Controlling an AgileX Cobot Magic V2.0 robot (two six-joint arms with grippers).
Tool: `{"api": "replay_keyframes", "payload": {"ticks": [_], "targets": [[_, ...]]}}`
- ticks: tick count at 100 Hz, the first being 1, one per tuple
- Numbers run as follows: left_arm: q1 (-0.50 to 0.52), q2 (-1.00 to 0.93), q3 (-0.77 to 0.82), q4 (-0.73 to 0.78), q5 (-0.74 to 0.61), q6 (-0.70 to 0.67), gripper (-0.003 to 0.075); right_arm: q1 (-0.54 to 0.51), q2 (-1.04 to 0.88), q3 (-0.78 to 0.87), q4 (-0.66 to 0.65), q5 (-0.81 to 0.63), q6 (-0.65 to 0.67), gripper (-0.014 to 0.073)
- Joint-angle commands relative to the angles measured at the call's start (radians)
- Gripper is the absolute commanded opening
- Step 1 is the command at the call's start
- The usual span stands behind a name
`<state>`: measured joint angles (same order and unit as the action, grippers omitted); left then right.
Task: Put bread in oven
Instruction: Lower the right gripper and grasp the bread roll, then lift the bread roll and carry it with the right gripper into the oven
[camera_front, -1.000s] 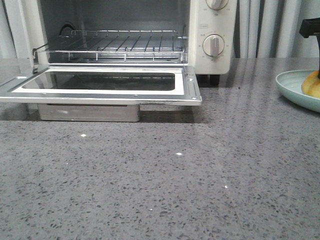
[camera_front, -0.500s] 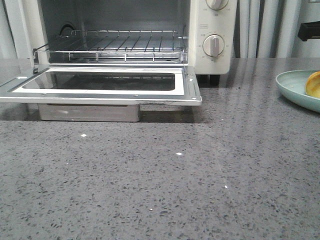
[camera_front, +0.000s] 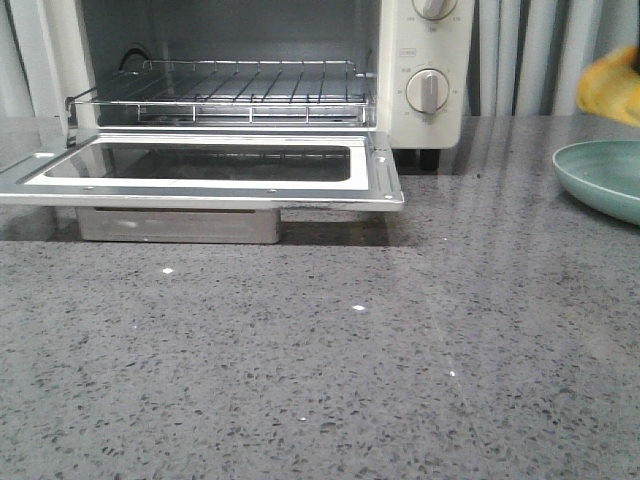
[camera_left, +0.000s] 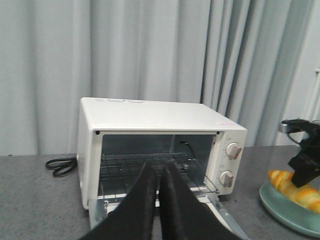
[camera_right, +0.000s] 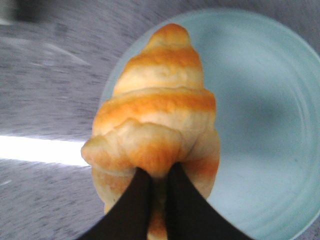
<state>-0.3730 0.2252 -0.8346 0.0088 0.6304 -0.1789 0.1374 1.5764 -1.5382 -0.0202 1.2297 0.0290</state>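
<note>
The bread, a golden ridged roll, is pinched around its middle by my right gripper, whose fingers are shut on it above the pale green plate. In the front view the bread is a yellow blur at the far right edge, lifted clear of the plate. The cream oven stands at the back left with its glass door dropped flat and its wire rack bare. My left gripper is shut on nothing and faces the oven from the front.
Two round knobs run down the oven's right side. A black power cable lies coiled on the counter beside the oven. Grey curtains hang behind. The speckled grey counter stretches in front of the door.
The bread has risen off the plate with the right gripper shut on it, and now hangs above it at the front view's right edge. Oven and left arm are unchanged.
</note>
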Motion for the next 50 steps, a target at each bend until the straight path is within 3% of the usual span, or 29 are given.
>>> {"api": "replay_keyframes", "payload": {"ticks": [1,25,50], "targets": [[0.026,0.002,-0.029,-0.009,-0.060,-0.007,-0.0021,0.075,-0.092,-0.048,0.001,0.076,-0.038,-0.0069],[0.033,-0.011,-0.029,-0.009,-0.050,-0.007,-0.0021,0.351,-0.181,-0.054,0.001,0.040,-0.070,-0.0069],[0.033,-0.011,-0.029,-0.009,-0.041,-0.007,-0.0021,0.531,-0.158,-0.054,0.001,-0.054,-0.150,-0.0069]]}}
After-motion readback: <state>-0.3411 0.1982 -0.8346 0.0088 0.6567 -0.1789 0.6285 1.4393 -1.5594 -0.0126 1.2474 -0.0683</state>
